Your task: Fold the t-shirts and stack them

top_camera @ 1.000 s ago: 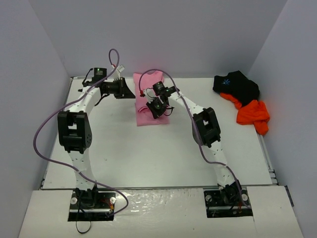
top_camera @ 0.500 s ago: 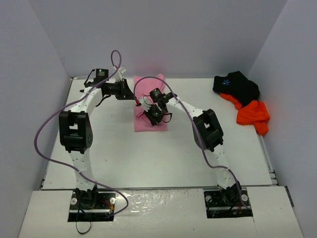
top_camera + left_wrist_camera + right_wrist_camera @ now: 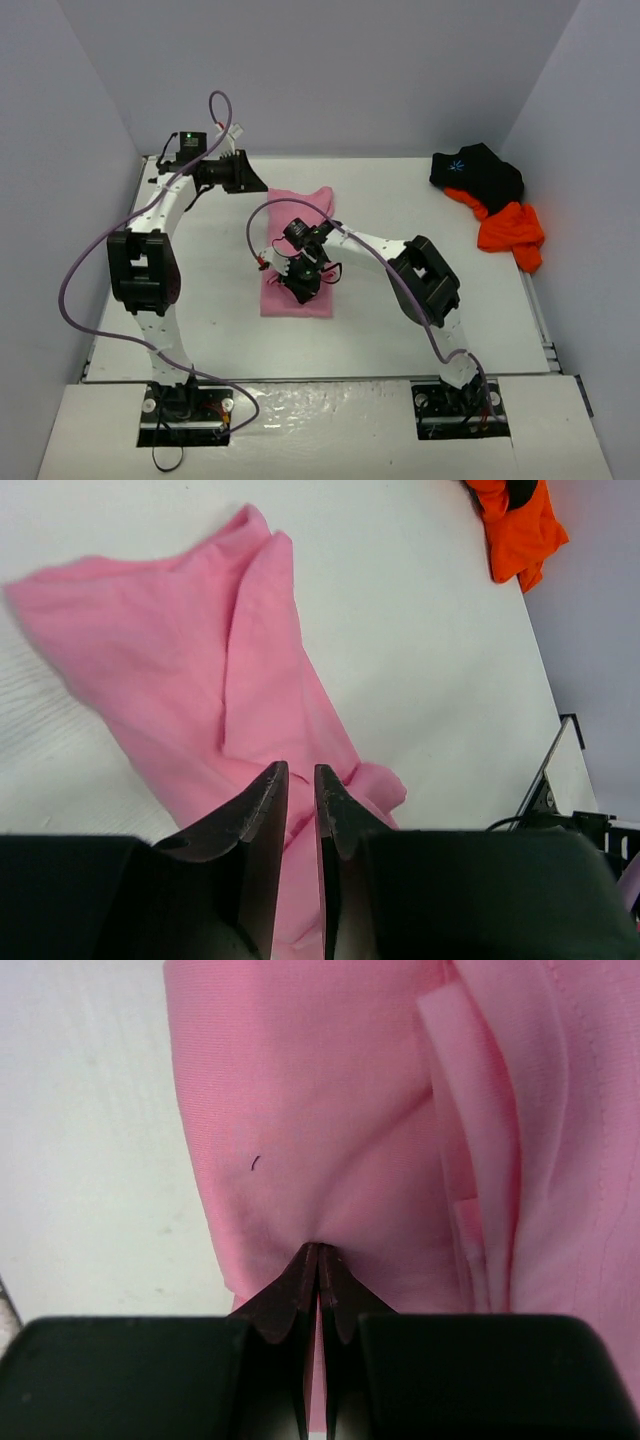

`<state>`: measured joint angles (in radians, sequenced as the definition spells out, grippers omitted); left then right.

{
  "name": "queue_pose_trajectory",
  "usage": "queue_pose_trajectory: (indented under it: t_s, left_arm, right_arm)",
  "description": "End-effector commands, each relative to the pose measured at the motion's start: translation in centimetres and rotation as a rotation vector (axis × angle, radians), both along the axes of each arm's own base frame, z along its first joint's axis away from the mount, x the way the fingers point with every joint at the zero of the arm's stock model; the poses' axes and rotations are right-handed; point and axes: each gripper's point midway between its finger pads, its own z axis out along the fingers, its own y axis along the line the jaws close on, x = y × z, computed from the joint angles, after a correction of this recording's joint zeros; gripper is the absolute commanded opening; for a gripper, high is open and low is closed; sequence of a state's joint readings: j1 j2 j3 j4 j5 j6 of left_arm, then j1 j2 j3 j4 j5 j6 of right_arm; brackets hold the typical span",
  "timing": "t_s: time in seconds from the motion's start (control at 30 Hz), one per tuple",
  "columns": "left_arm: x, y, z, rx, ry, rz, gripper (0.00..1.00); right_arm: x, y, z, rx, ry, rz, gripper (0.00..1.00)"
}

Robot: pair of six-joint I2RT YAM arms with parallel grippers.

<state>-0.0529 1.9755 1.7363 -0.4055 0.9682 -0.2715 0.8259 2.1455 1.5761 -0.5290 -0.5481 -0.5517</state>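
Observation:
The pink t-shirt (image 3: pixel 312 203) lies as a long folded strip in the middle of the table, running from back to front. My right gripper (image 3: pixel 300 284) is low over its near part, shut on a pinch of the pink cloth (image 3: pixel 300 1110), which puckers at the fingertips (image 3: pixel 318 1250). My left gripper (image 3: pixel 256 182) hovers off the strip's far left corner. Its jaws (image 3: pixel 300 770) stand a little apart with nothing between them, and the pink shirt (image 3: pixel 180 650) lies below. The black t-shirt (image 3: pixel 482 172) with its blue starburst and the orange t-shirt (image 3: pixel 512 228) are bunched at the back right.
Grey walls close in the white table (image 3: pixel 210 300) on the left, back and right. The orange t-shirt (image 3: pixel 520 525) shows at the left wrist view's top edge. Purple cables loop over both arms.
My right gripper has dragged the pink shirt toward the near edge, sliding the whole strip along. My left gripper has risen slightly.

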Motion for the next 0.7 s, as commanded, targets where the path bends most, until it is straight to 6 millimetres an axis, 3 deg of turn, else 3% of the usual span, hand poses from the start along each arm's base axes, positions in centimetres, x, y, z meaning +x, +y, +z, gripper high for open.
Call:
queue_pose_trajectory:
  t_s: [0.0,0.17,0.43,0.67]
  left_arm:
    - [0.1,1.8,8.3,-0.013,-0.219,0.043,0.15]
    - [-0.1,3.4,9.7,-0.013,-0.253,0.077,0.16]
    - [-1.0,3.7,10.1,-0.036,-0.262,0.069,0.09]
    - [-2.4,4.6,9.7,0.039,-0.253,0.060,0.13]
  right_arm:
    - [-7.9,-5.3,-3.4,-0.245,0.203,0.074,0.00]
    - [-7.8,-4.4,-1.7,-0.229,0.121,0.081,0.00]
    - [-2.6,-2.3,3.2,-0.185,-0.134,0.013,0.00]
    - [-1.4,-1.7,6.5,-0.147,-0.250,-0.022,0.02]
